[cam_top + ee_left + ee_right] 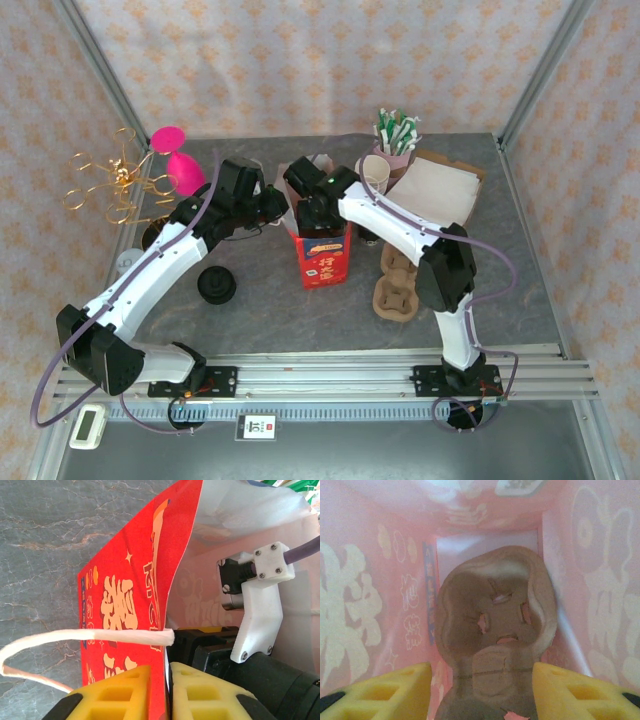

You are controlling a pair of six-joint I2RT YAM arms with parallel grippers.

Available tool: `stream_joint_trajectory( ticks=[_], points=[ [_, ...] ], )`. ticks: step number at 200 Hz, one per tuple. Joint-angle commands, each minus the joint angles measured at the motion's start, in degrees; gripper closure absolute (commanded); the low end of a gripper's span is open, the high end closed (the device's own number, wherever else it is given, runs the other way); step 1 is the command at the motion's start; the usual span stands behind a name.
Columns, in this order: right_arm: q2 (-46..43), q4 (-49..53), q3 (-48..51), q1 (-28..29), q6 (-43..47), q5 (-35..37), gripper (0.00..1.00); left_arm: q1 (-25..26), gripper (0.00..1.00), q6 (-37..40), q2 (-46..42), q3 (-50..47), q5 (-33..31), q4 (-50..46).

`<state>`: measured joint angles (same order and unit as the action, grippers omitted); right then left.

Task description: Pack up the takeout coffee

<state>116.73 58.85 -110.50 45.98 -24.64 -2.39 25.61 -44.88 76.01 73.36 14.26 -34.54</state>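
One brown pulp cup carrier (495, 625) lies inside the red paper bag (120, 595), left tool (160, 675) pinching its wall, right tool (481, 680) spread wide above; cream paper cup (375, 172) not yet packed.

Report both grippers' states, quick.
Left gripper: shut on the red bag, pinching its edge.
Right gripper: open inside the bag, over the cup carrier.

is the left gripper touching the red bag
Touching: the left wrist view shows the left gripper shut on the red bag, its wall pinched between both pads.
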Motion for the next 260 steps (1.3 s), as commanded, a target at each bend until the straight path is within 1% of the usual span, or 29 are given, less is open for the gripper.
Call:
stream_joint_trajectory(
  ticks=[1, 17, 54, 100, 142, 170, 193, 214, 238, 260],
  points=[
    [1.0, 2.2, -0.3, 0.8, -0.6, 0.4, 0.47, 0.0, 0.83, 0.9, 0.6, 2.1, -0.8, -1.0],
    [1.0, 0.7, 1.4, 0.8, -0.7, 0.3, 0.51, 0.0, 0.83, 0.9, 0.5, 2.1, -0.5, -0.6],
    [1.7, -3.0, 3.5, 1.0, -0.5, 0.7, 0.56, 0.0, 0.84, 1.0, 0.7, 2.4, 0.0, -0.3],
    [2.4, -9.6, 5.6, 0.9, 0.4, 4.3, 0.57, 0.0, 0.84, 0.9, 0.2, 2.1, 0.4, 0.0],
    [3.4, -13.6, 5.6, 0.7, 1.4, 6.5, 0.58, 0.0, 0.83, 0.9, 0.2, 1.8, 0.6, -0.3],
    [2.7, -14.2, 4.6, 0.7, 2.0, 6.5, 0.57, 0.0, 0.82, 1.2, 0.2, 1.9, -0.1, -0.7],
    [1.9, -13.1, 5.1, 0.7, 2.5, 6.1, 0.53, 0.0, 0.81, 1.5, 0.4, 2.1, -0.7, -1.3],
    [0.5, -13.0, 6.7, 0.7, 2.6, 5.4, 0.51, 0.0, 0.75, 1.6, 0.4, 2.1, -1.0, -1.1],
    [-0.7, -11.9, 6.3, 0.9, 2.1, 4.6, 0.46, 0.0, 0.74, 1.6, 0.7, 2.6, -0.4, -1.2],
    [-0.7, -10.0, 6.0, 0.9, 1.8, 4.4, 0.45, 0.1, 0.73, 1.7, 0.5, 2.8, -0.7, -1.6]
  ],
)
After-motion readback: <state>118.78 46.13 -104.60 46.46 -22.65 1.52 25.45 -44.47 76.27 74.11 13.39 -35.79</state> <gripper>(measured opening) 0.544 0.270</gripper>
